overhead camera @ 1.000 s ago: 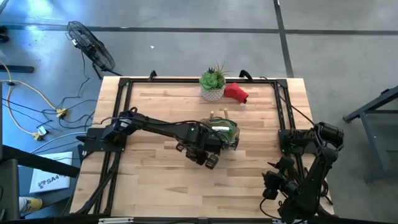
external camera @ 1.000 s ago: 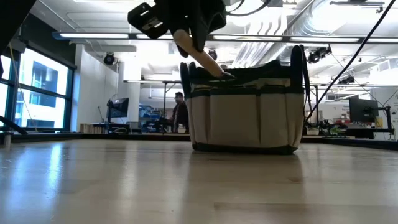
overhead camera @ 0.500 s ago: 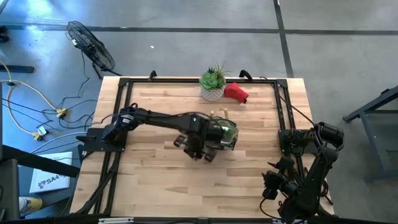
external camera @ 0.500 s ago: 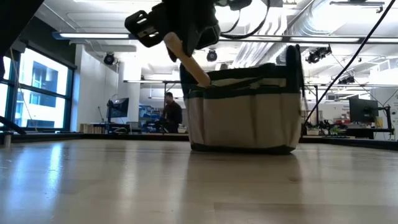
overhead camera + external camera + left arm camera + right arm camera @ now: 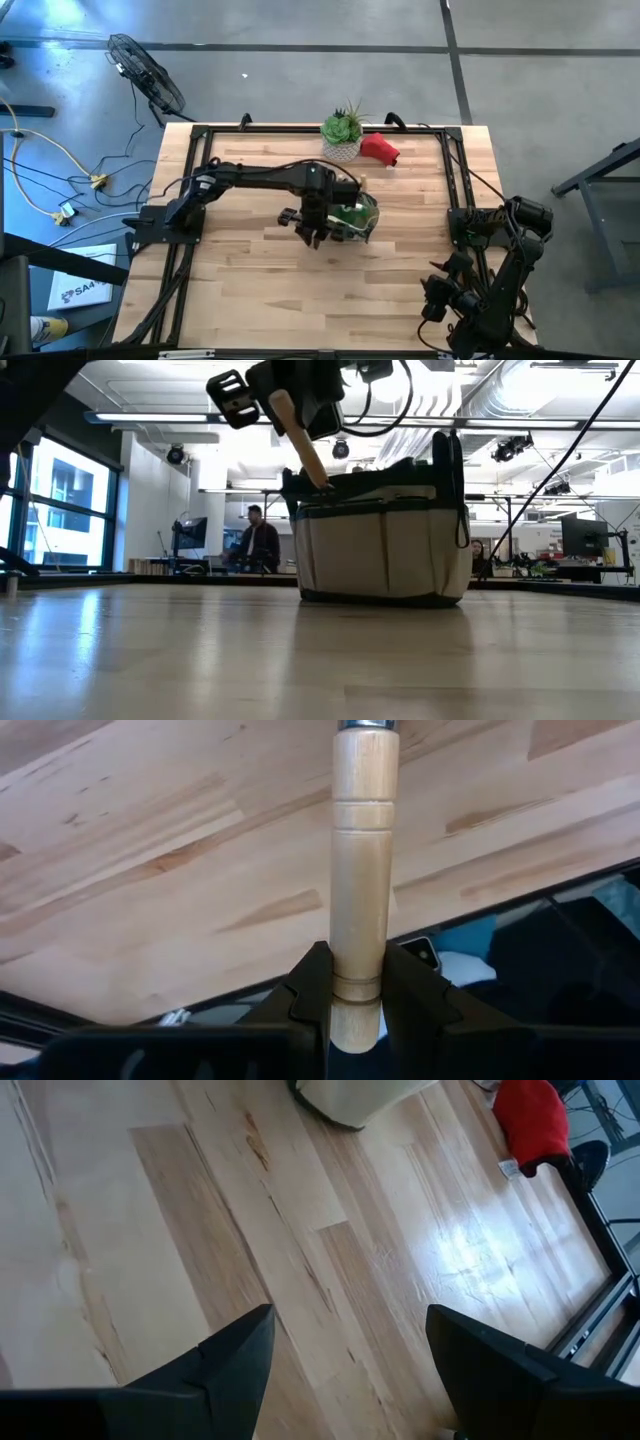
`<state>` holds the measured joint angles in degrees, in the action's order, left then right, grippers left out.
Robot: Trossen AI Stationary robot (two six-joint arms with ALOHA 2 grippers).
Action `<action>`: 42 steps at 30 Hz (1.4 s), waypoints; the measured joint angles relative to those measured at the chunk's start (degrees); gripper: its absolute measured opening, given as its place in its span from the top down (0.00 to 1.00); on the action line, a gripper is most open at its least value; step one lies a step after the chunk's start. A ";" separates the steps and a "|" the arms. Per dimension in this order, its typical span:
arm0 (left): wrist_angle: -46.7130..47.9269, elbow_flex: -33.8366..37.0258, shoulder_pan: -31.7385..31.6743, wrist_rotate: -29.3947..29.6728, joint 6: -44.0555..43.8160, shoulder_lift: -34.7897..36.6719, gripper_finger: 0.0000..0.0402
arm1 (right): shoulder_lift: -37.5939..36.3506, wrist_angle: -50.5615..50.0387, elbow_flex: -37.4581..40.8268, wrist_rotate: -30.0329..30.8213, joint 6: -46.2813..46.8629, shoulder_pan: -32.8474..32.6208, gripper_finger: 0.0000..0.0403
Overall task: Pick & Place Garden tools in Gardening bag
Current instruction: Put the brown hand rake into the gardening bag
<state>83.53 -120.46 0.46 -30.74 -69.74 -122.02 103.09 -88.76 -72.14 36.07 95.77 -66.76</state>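
1. The wooden-handled tool (image 5: 359, 870) is in my left hand (image 5: 352, 988), my fingers clamped on the butt end of its handle; it slants down with its far end at the rim of the gardening bag (image 5: 382, 545).
2. The bag stands upright near the middle of the desk (image 5: 250, 290), with my left hand (image 5: 312, 215) at its left side.
3. A red soft item (image 5: 380, 149) lies at the desk's far edge, just beside the green plant in a white pot (image 5: 342, 134).
4. My right hand (image 5: 345, 1365) hangs low over bare desk at the right side, fingers apart and holding nothing.
5. A person (image 5: 260, 545) shows in the room behind.
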 joint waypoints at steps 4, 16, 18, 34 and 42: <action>0.00 0.00 -1.00 -1.71 0.00 0.00 0.86 | 0.00 0.60 0.00 0.00 0.00 -0.02 0.37; -1.58 0.00 -4.52 -10.19 -0.67 0.00 0.86 | 0.00 0.69 0.00 0.01 0.00 0.00 0.37; -1.54 0.00 -5.62 -11.63 -1.41 0.00 0.86 | 0.00 0.83 0.00 0.00 0.00 0.00 0.37; -1.27 0.11 -6.41 -14.45 -0.95 -0.66 0.86 | 0.00 1.45 0.00 0.02 -0.02 0.00 0.37; 0.65 0.24 -5.83 -17.81 3.80 -4.53 0.86 | 0.00 2.48 -0.01 0.00 -0.02 0.00 0.37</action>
<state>84.17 -120.22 -5.37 -48.55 -65.94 -126.55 103.09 -86.28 -72.15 36.07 95.74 -66.76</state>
